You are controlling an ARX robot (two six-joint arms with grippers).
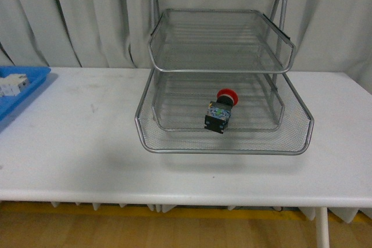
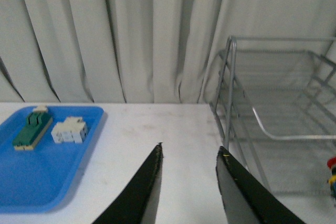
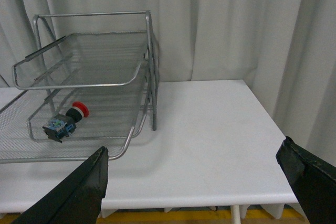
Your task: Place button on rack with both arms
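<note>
Blocky black button (image 1: 219, 114) with round red cap, inside silver wire-mesh rack (image 1: 224, 151)

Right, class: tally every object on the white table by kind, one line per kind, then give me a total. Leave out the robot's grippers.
rack: 1
button, lying in the rack: 1
blue tray: 1
blocks on the blue tray: 2, a green-and-cream block and a white block
Total: 5

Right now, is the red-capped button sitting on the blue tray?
No, the button lies inside the rack, well apart from the blue tray off to the left in the front view.
</note>
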